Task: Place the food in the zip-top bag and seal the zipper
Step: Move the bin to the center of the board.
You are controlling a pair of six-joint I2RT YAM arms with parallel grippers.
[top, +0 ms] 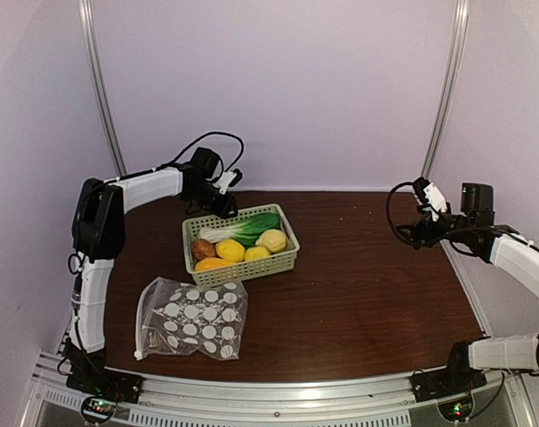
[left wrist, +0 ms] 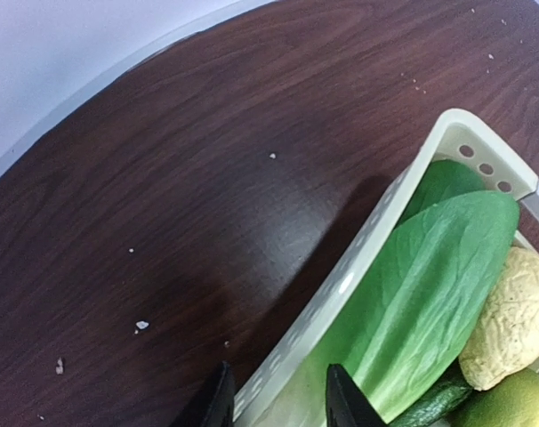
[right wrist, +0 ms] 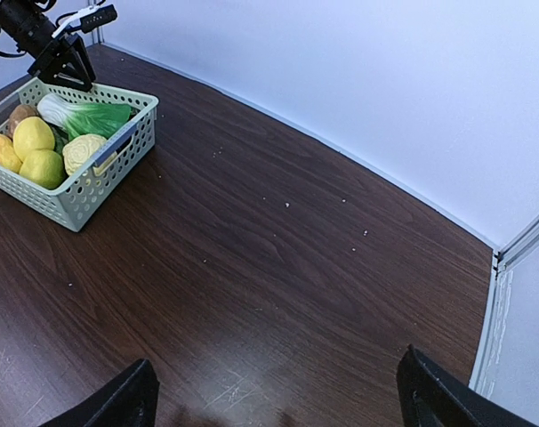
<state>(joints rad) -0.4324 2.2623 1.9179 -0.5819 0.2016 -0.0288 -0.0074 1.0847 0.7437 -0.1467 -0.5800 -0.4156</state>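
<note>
Left gripper: mine, at the far wall of the basket. One finger is outside the wall and one inside, beside the green leafy vegetable. I cannot tell whether they pinch the wall or only flank it.
Right gripper: mine, fingers spread wide and holding nothing, above bare table well to the right of the basket.
Food: all in the basket. This includes two lemons, a brown round piece, an orange-yellow piece, a pale knobbly piece and the tip of a cucumber.
Zip-top bag: lies flat on the table, just near of the basket on my left side, with nothing inside.
Zipper: too fine to make out.
</note>
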